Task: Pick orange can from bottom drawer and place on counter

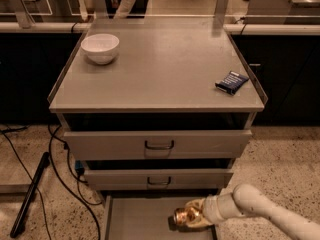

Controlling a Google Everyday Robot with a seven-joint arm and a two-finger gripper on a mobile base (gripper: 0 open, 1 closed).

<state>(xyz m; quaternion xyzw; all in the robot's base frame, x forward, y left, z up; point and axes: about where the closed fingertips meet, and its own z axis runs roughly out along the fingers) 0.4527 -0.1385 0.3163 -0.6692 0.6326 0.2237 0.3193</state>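
Observation:
The orange can (183,217) is shiny orange-gold and lies tilted over the open bottom drawer (135,219), near its right side. My gripper (192,216) comes in from the lower right on a white arm and is shut on the can, holding it well above the drawer's flat grey floor. The counter (160,64) is the flat grey top of the cabinet, above the two closed drawers.
A white bowl (100,47) stands at the counter's back left. A dark blue flat packet (232,82) lies near its right rim. Two grey drawers with dark loop handles (159,145) sit above the open one. Black cables and a bar (30,194) lie on the floor at left.

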